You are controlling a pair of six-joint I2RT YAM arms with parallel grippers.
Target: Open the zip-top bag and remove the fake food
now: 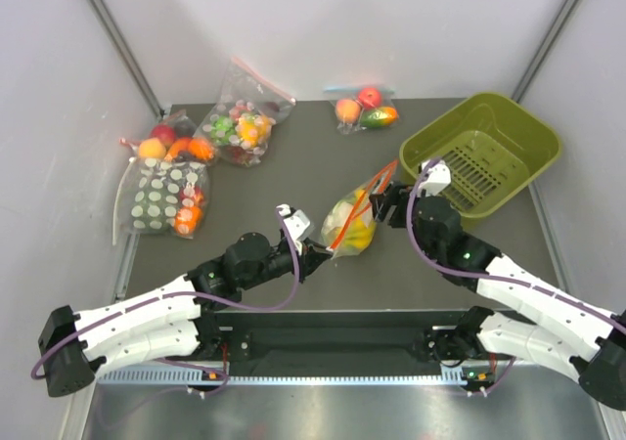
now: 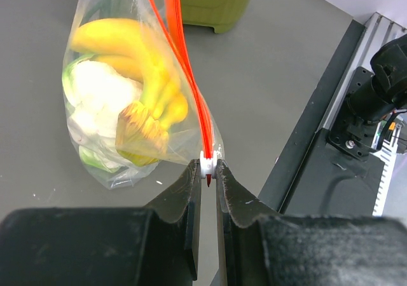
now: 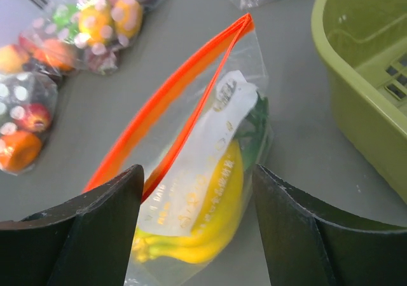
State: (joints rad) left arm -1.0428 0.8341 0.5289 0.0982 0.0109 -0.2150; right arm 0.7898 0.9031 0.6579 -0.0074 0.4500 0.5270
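**Pinching the zip, mouth half parted**

Left claw [image 2: 208,170] is clenched on the white slider [image 2: 208,159] at the bag's [image 1: 350,223] near end. Right claw [image 3: 197,190] is released, straddling the parted orange strip [image 3: 165,95]. Bananas [image 2: 159,89] and cauliflower [image 2: 95,95] sit inside, mid-table. Opening step, I'd judge; next, grip one lip and spread.

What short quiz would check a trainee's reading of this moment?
1. True or false: the left gripper is shut on the end of the bag's orange zip strip.
2. Which yellow food lies in the bag? A bananas; B lemon; C corn.
3. In a few words: how do the right gripper's jaws stand?
Key: 1 true; 2 A; 3 open, either side of the bag.
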